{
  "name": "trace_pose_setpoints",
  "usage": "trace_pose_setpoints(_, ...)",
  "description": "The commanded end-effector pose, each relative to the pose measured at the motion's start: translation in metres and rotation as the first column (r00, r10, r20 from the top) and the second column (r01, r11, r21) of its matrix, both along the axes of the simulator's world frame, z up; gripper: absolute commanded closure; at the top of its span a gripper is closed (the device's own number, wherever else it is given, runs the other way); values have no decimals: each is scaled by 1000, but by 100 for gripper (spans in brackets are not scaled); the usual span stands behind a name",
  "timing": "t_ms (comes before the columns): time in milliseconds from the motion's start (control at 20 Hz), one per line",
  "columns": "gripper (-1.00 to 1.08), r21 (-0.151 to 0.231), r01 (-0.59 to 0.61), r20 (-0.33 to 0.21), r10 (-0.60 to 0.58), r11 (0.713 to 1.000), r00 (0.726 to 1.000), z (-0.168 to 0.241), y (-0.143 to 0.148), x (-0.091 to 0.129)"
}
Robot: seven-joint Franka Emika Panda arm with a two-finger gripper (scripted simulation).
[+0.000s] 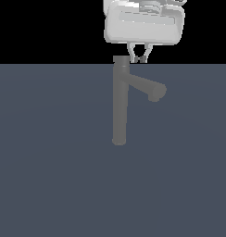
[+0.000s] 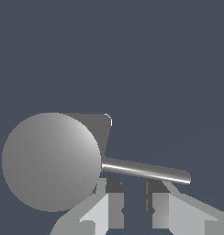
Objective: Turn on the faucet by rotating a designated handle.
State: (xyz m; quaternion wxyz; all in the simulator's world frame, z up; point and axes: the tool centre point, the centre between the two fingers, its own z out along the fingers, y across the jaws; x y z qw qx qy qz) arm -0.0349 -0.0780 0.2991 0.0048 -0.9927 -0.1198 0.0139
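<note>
The gripper (image 1: 138, 58) hangs open at the 1 o'clock side of the faucet (image 1: 120, 104) top, fingers (image 2: 114, 202) beside the handle (image 2: 146, 170), not touching.

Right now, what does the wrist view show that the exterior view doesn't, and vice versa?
Wrist view only: the handle, a thin silver rod projecting from the round top cap, with the tool's fingers apart and just beside it, not closed on it.

Exterior view only: the faucet's full upright column, the thick spout angled down toward the exterior view's right, and the white wrist body above. The handle is not discernible there.

Both: the faucet top, the tool at the column's top, and the plain blue-grey surface.
</note>
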Motion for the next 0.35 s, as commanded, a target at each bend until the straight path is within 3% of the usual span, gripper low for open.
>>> trace_pose_setpoints(0,108,-3,-9,24,9,1000,1000,1,6,20)
trace_pose_setpoints(300,108,-6,2,28,-2,1000,1000,2,-2,36)
